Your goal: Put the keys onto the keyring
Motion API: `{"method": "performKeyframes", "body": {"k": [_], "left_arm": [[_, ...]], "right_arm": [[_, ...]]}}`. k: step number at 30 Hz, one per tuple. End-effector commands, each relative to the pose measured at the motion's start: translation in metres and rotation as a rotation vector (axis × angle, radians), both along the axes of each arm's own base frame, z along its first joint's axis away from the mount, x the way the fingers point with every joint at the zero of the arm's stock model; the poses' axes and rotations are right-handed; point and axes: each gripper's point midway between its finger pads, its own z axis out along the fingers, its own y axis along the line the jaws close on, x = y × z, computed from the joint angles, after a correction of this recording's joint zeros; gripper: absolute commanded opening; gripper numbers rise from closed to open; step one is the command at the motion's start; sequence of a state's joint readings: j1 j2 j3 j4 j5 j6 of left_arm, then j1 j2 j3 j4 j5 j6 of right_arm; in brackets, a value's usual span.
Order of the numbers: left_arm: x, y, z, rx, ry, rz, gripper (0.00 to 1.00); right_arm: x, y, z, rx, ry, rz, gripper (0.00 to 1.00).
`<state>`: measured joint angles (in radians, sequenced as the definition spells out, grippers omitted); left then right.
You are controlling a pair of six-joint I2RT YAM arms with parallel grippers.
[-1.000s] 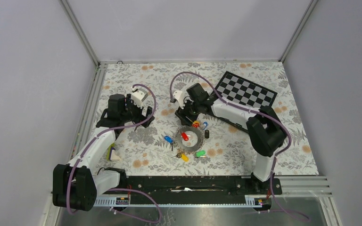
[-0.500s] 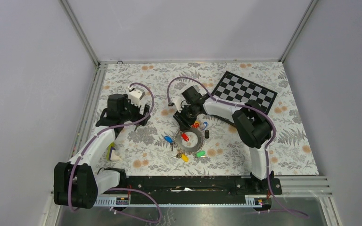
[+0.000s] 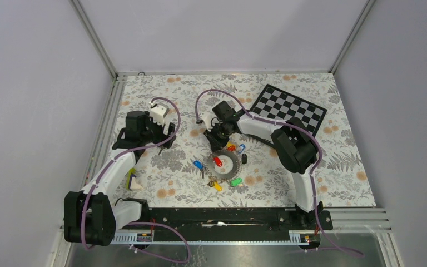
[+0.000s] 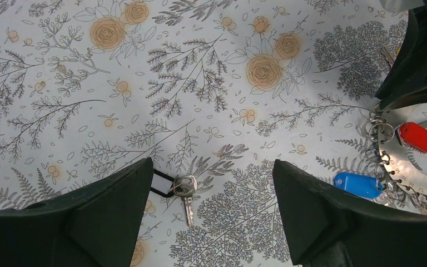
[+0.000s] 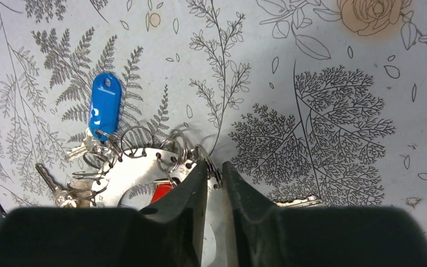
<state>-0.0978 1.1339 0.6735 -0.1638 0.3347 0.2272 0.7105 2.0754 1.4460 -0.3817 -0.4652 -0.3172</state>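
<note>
Our left end effector [image 4: 212, 167] holds its fingers wide apart above the flowery surface [image 4: 61, 83]. A loose key [image 4: 185, 192] with a black head lies under it, well apart from the keyring [image 3: 233, 163]. Our right end effector [image 5: 214, 175] sits at the keyring's rim, fingers almost together. We cannot tell if they pinch it. A red key [image 4: 418, 137] lies in the keyring's middle.
</note>
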Motion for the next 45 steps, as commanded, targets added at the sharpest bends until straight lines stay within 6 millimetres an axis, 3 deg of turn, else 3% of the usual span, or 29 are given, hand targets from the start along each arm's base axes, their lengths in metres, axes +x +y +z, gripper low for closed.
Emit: {"method": "performKeyframes", "body": {"k": [1,7,11,15,19,26,31,38,45], "left_arm": [[0.012,0.0,0.017,-0.016,-0.059,0.013,0.87],[0.012,-0.003,0.016,-0.025,-0.052,-0.002,0.87],[0.011,-0.012,0.019,-0.054,-0.052,-0.054,0.86],[-0.002,-0.042,0.03,-0.139,-0.075,-0.248,0.84],[-0.027,-0.083,0.049,-0.265,-0.109,-0.529,0.76],[-0.052,-0.138,0.065,-0.368,-0.086,-0.822,0.6],[-0.069,-0.164,0.074,-0.364,-0.128,-0.959,0.48],[-0.091,-0.178,0.077,-0.349,-0.201,-1.086,0.51],[-0.092,-0.187,0.075,-0.319,-0.232,-1.126,0.47]], "right_arm": [[0.001,0.006,0.008,0.002,-0.004,0.014,0.18],[0.003,0.007,0.027,0.026,-0.043,0.019,0.01],[-0.004,0.006,0.045,0.069,-0.064,0.053,0.0],[-0.021,0.003,0.072,0.159,-0.074,0.134,0.0],[-0.038,0.001,0.106,0.265,-0.11,0.219,0.0],[-0.057,-0.009,0.15,0.362,-0.218,0.301,0.0],[-0.069,-0.015,0.167,0.407,-0.238,0.325,0.0],[-0.07,-0.02,0.177,0.443,-0.227,0.315,0.0],[-0.072,-0.021,0.18,0.467,-0.202,0.314,0.0]]}}
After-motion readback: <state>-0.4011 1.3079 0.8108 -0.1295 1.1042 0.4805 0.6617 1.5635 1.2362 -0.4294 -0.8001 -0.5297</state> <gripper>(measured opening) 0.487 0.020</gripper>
